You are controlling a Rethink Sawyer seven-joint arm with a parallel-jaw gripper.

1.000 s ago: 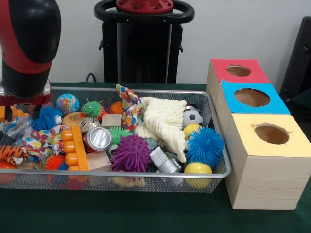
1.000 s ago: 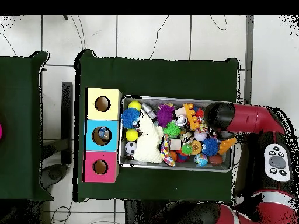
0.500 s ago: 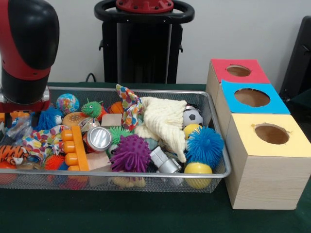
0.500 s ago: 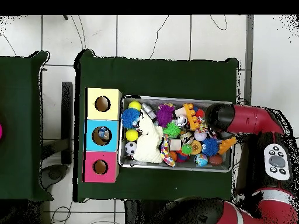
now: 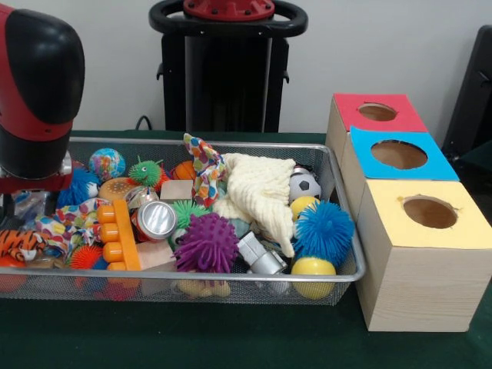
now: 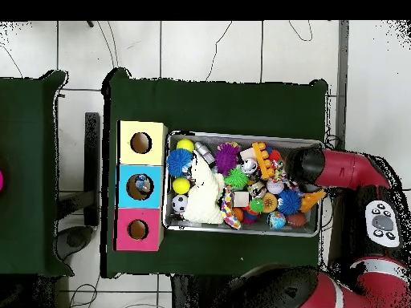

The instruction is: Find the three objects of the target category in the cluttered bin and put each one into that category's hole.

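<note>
A wire bin (image 5: 231, 278) (image 6: 241, 231) holds mixed toys: a purple spiky ball (image 5: 206, 242), a blue spiky ball (image 5: 323, 228), a yellow ball (image 5: 313, 274), a small soccer ball (image 5: 304, 184), a cream cloth (image 5: 257, 196) and a silver can (image 5: 156, 219). Three boxes stand beside it, with a red top (image 5: 377, 112), a blue top (image 5: 398, 154) and a yellow top (image 5: 429, 212), each with a round hole. My arm's red and black end (image 5: 38, 92) (image 6: 309, 165) hangs over the bin's end farthest from the boxes. The gripper under it is hidden.
Near the arm lie an orange toy block (image 5: 119, 234), a striped tiger toy (image 5: 19, 242), a second blue spiky ball (image 5: 77, 184) and a green spiky ball (image 5: 144, 172). In the overhead view something small shows inside the blue box's hole (image 6: 142, 186).
The arm has drifted away from the boxes, toward the bin's end rim, and rides a little lower. Nothing in the bin has moved.
</note>
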